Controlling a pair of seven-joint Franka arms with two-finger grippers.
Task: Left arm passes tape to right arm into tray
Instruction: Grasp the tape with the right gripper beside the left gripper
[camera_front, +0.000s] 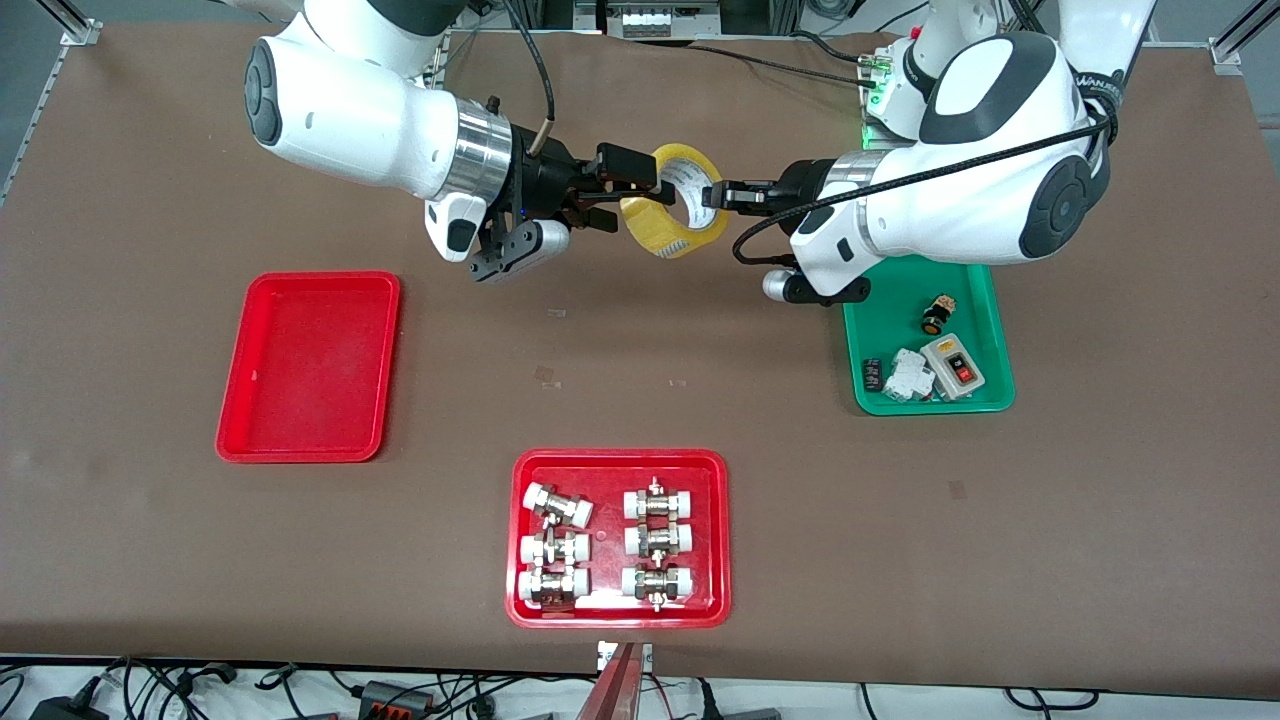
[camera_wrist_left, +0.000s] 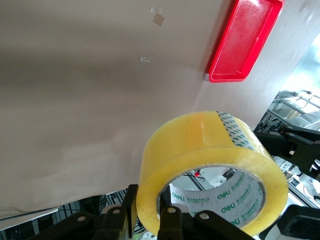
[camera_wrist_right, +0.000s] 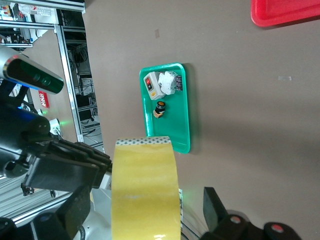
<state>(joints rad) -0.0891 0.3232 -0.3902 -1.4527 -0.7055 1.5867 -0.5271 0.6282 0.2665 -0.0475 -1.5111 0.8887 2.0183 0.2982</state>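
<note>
You have a brown-covered table (camera_front: 700, 400) in front of you, and three trays rest directly on it. The tray (camera_front: 310, 365), plain red with rounded corners and a low rim, lies toward the right arm's end. A second red tray (camera_front: 520, 545) sits nearest the front camera, about midway along the table, loaded with metal-and-white pipe fittings (camera_front: 605, 545) in two columns. Toward the left arm's end you see a green tray (camera_front: 990, 320) carrying small electrical parts, among them a pale switch box (camera_front: 955, 367) with a red button. A few small scraps of clear tape (camera_front: 545, 375) stick to the cover between the trays.
</note>
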